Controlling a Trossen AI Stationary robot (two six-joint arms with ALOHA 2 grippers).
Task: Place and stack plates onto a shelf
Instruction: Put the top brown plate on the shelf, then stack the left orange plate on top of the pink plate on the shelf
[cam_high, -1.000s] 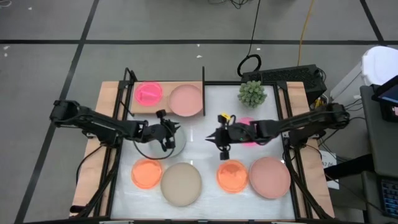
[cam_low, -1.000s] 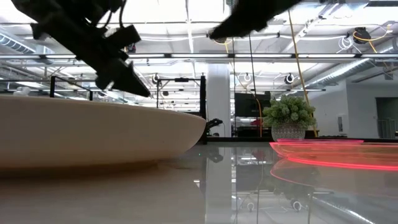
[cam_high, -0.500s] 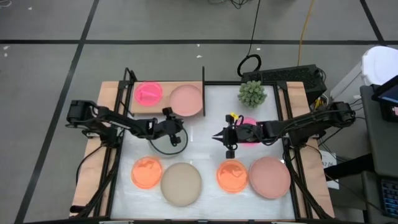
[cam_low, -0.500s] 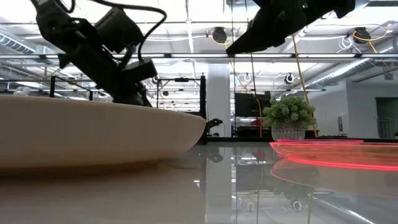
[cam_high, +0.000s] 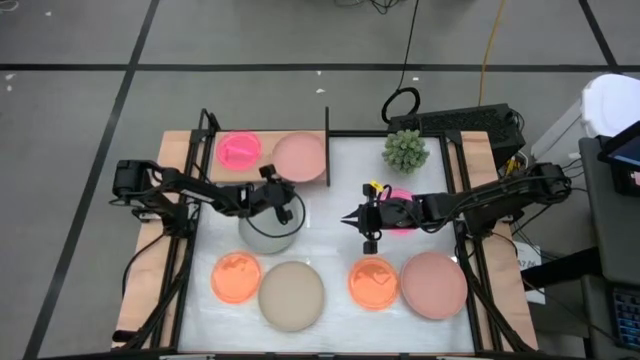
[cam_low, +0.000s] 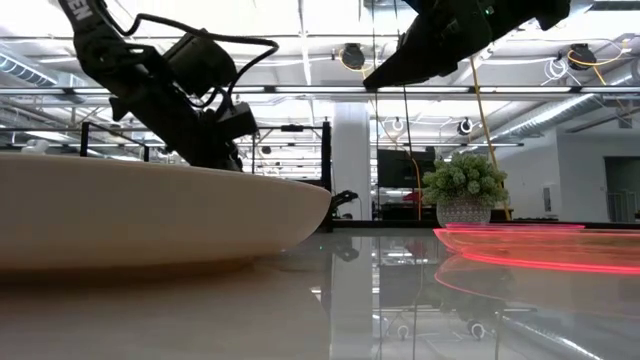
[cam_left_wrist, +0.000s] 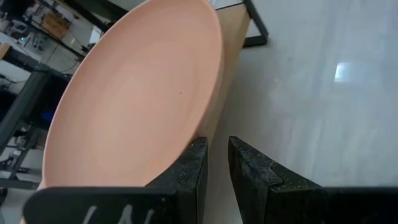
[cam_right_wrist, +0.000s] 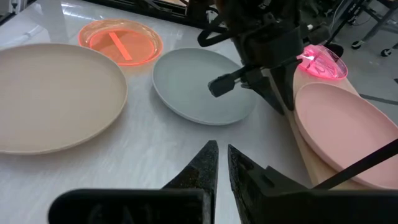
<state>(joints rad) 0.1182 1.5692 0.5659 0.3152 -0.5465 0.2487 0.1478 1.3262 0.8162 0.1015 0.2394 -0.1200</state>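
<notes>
From the high view I have the left gripper (cam_high: 283, 197) hanging over the near edge of the shelf (cam_high: 222, 172), between the pale pink plate (cam_high: 299, 159) already on the board and the grey-green plate (cam_high: 268, 228) lying flat on the white tabletop (cam_high: 330, 300); I judge it is set there to take the grey-green plate next. A small neon pink plate (cam_high: 239, 149) also sits on the shelf, while two orange plates (cam_high: 236, 277), a beige plate (cam_high: 291, 295) and a second large pink plate (cam_high: 433, 284) wait along the near side, and another small neon pink plate (cam_high: 398, 197) shows just behind the right arm. The right gripper (cam_high: 352, 219) waits mid-table, fingers together and empty. In the low view the beige plate's thick matte rim fills the foreground and a translucent plate glows red on the glossy top, with the spiky plant (cam_low: 463, 185) behind. The left wrist view shows my dark fingers only a narrow slit apart, holding nothing, right at the smooth matte rim of the pale pink plate where it overhangs the light wooden board. The right wrist view shows the shallow, round grey-green plate with the left gripper just above its far rim, not gripping it.
</notes>
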